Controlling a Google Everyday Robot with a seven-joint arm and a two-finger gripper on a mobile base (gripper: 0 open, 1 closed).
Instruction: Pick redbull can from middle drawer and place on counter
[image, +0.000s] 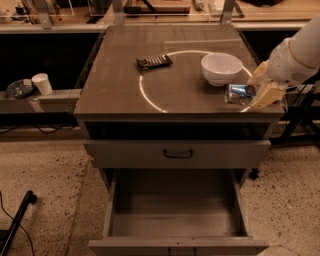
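As I watch, the pale gripper (254, 89) holds its fingers clamped on the slim silver-and-blue redbull can (238, 93), tipped sideways over the front right corner of the glossy grey-brown desk (115, 95); a round white bowl (221, 68) sits just beside.

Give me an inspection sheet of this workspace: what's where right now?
Surface: counter, glossy, marked with a thin white circle.
Job's things: redbull can lying sideways in the gripper, over the counter's right front corner; middle drawer pulled open, no can inside.
Clutter: white bowl and dark snack-bar wrapper on the counter.
Grippers: gripper shut on the can, at the counter's right edge.
Cables: dark cord on the floor, left.
Surroundings: white cup on a pale shelf, left; handled drawer front shut.
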